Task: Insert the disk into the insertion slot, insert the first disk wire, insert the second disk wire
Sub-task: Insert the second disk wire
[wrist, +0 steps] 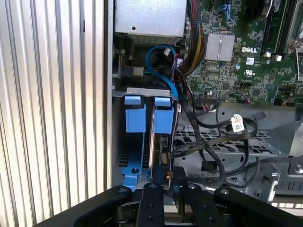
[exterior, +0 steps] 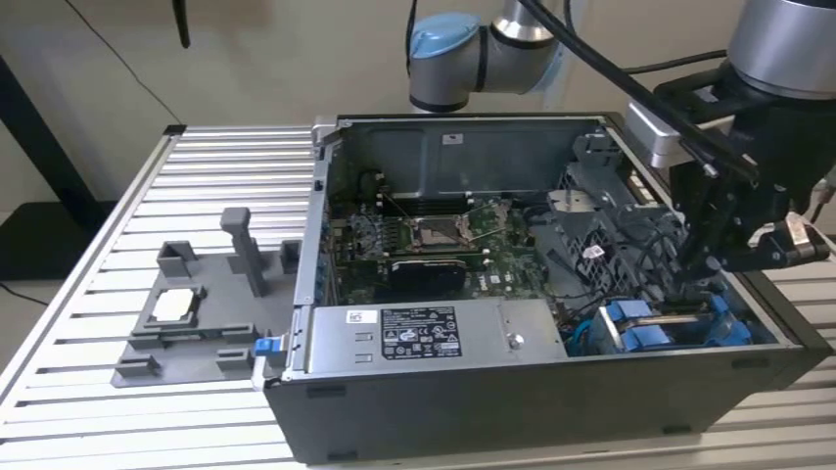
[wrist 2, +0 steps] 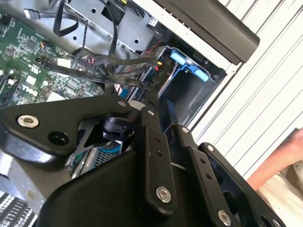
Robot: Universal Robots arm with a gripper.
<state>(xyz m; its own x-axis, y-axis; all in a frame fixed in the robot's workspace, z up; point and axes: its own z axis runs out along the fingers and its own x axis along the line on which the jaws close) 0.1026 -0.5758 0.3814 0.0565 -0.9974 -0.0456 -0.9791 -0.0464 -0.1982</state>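
Blue-framed disk (wrist: 162,120) is sitting upright in the slot (exterior: 770,323) at the case's (exterior: 549,411) near corner, on the exterior view's right. Gripper (wrist: 163,177) is reaching down to its edge among black wires (wrist: 213,142); the fingers are slightly apart.

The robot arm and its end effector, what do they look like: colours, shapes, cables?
The arm is silver-grey tubing with a light blue cap at a joint, and black cables run along it. The end effector is black; in both wrist views its flat linkage bars carry round silver screw heads.
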